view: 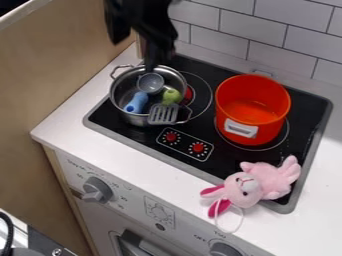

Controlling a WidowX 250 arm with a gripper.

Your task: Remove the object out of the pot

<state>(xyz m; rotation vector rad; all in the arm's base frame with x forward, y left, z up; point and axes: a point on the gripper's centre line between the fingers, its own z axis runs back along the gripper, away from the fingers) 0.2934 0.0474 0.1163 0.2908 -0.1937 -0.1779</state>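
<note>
"What's nearest?"

"A cable point(9, 231), well below the hand point(148, 52) and to its left."

"And next, going right?"

"The steel pot point(121, 89), right below the hand. In it are a blue handle point(137, 102), a grey ladle point(151, 83), a slotted turner point(163, 114) lying over the near rim, and a round green toy point(172, 96)."

"So which one has to come out?"

"The task doesn't say. Any of those would fit, and all of them are at the pot, so I'd call the removal undone."

"Is the hand clenched on one?"

"I can't tell; it's too dark and blurred there."

"Further right?"

"The red pot point(252, 102), right of the hand and lower, then the rabbit point(252, 186), lower still, outside both pots."

"What's left, then?"

"Grasp, lift and set down, I'd judge."
</note>
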